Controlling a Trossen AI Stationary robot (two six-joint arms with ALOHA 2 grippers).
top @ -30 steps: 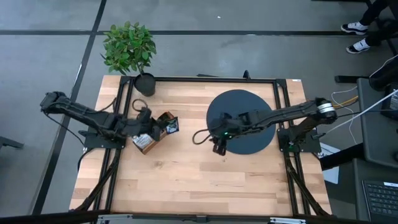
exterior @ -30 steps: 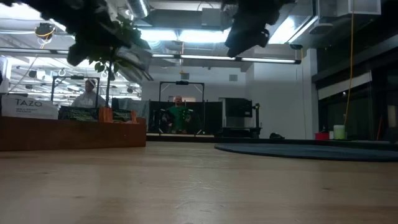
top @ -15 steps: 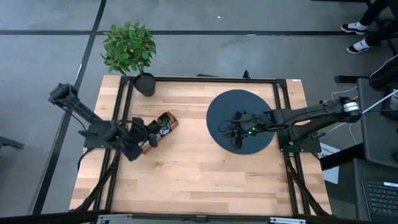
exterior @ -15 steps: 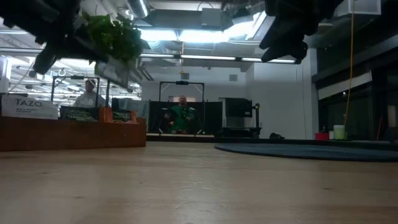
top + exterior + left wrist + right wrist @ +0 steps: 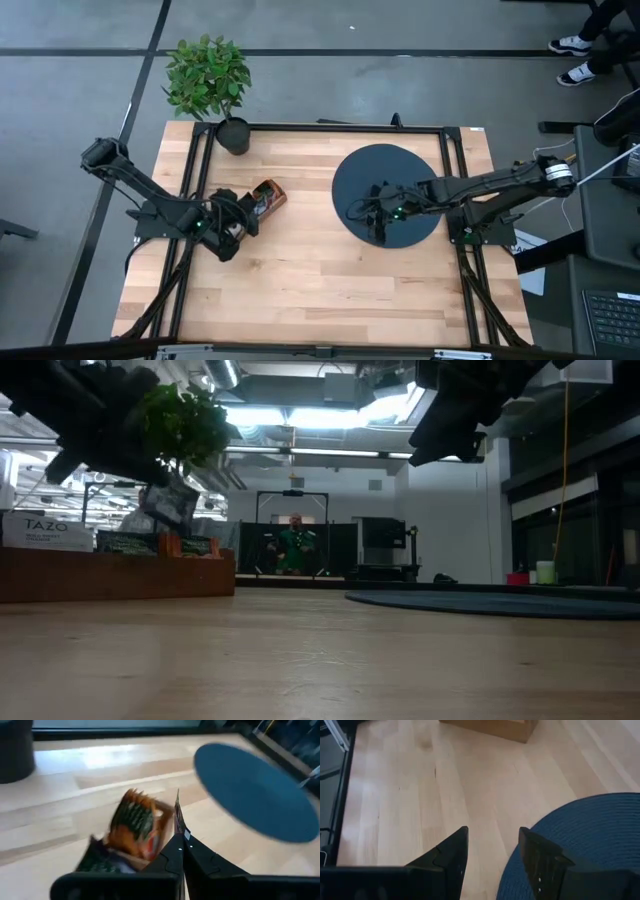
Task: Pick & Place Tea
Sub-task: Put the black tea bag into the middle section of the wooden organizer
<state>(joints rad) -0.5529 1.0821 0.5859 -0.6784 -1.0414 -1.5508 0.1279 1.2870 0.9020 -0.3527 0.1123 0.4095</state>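
- High view: my left gripper (image 5: 232, 220) has pulled back above the wooden box (image 5: 266, 194) in the last second and now hangs over its near-left part
- My left fingers are clenched on one tea sachet (image 5: 177, 813), pinched by its upper edge; the low view shows that same sachet (image 5: 172, 502) lifted clear of the box, hanging in the air under my wrist
- My right gripper (image 5: 366, 208) has drawn in from the middle of the table and now hovers over the near-left part of the dark round disc (image 5: 395, 165); its fingers (image 5: 451, 851) are spread with nothing between them
- I read this as the pick being done and the carry being next, with the right arm moved out of my path
- The rest of the tea (image 5: 134, 820) is in the box, standing on edge in its compartments
- The sachet I hold shows its thin edge in my left wrist view, its flat faces lying against my finger pads and its free end pointing forward toward the box and the disc beyond
- It is square, so I find no real long axis; in the low view it hangs tilted, one corner lowest
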